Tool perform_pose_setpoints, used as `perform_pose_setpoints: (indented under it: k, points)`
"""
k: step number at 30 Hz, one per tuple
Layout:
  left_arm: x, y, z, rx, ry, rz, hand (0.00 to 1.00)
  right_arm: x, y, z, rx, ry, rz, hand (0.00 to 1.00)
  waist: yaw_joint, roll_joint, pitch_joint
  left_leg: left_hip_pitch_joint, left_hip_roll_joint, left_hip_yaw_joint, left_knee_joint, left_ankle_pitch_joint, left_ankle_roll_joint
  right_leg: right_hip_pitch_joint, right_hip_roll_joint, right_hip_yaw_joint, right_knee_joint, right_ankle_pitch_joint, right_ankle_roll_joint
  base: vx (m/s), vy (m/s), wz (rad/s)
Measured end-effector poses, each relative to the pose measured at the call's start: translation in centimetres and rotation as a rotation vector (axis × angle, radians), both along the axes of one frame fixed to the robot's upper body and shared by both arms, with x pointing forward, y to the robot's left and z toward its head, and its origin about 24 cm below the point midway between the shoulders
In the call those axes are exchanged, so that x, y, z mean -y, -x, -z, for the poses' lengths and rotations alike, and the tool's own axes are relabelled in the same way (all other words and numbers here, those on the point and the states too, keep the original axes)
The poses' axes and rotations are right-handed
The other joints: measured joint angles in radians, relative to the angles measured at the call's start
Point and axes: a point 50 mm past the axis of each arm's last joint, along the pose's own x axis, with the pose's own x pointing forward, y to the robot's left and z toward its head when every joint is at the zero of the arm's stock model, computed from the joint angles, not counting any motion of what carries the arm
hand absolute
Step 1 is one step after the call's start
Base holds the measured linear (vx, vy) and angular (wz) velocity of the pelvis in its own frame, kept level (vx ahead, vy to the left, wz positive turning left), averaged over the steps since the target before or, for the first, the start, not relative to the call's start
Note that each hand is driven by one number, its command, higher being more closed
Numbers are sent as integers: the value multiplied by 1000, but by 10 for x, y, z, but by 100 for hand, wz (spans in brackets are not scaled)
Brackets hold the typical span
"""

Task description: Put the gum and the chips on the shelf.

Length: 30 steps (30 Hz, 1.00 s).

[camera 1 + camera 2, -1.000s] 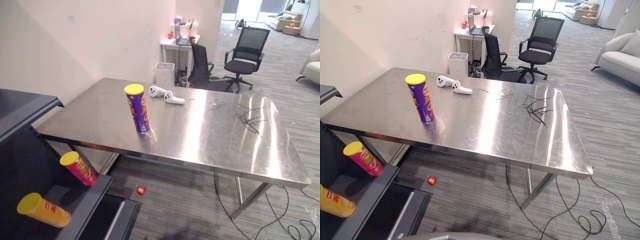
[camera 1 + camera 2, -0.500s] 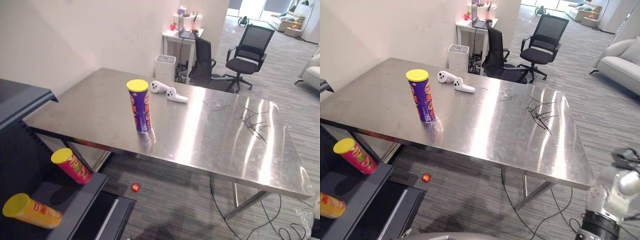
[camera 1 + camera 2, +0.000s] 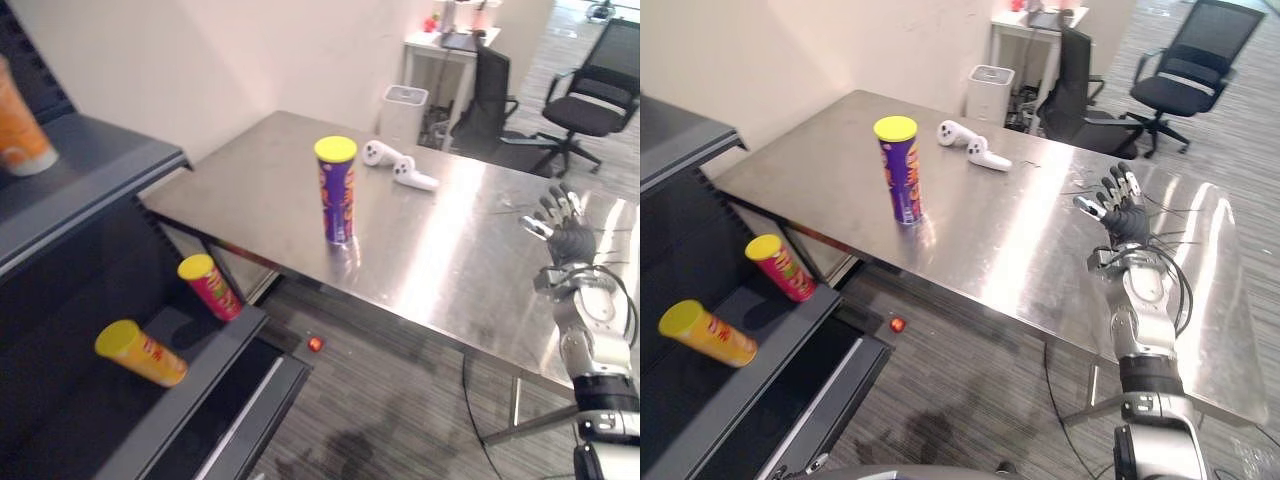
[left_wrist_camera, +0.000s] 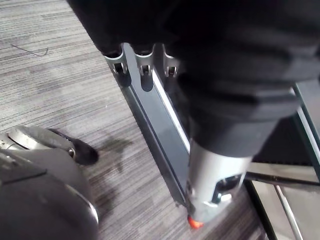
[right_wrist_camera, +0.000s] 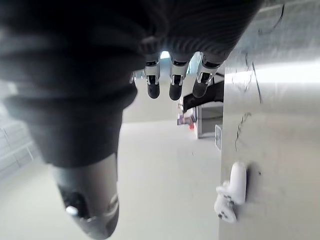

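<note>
The room is bright. White glare runs in long streaks across the shiny grey steel table [image 3: 250,190], most of all at the middle and right of the head views. The tall purple can with a yellow lid [image 3: 338,190] throws a faint mirror shape on the metal just below it. The black shelf unit [image 3: 95,175] at the left is dim. The grey striped floor [image 3: 970,390] under the table lies in soft shadow.
</note>
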Motion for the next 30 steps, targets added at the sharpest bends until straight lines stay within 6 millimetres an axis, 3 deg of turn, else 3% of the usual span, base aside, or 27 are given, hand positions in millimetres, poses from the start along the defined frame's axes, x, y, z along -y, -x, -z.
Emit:
perform_pose_setpoints:
  k: [11,23,30]
  points:
    - [1,21,2,-54,3,-1,0,-19,-35,-28,-1,59,-89,0,39,-14,65,-8,-33,-105,-46,73,8,34,-23,-83,0,0,0,-58,3,28]
    - [1,20,1,-49,6,12,0,-48,-48,-36,-17,143,-242,0,69,-22,99,-8,-40,-161,-107,130,9,41,-25,-127,-1,0,0,-29,-9,14]
    - [1,20,2,-48,12,33,0,-54,-52,-36,-31,184,-268,0,86,-31,120,-9,-43,-184,-113,137,10,49,-25,-138,-1,0,0,4,0,8]
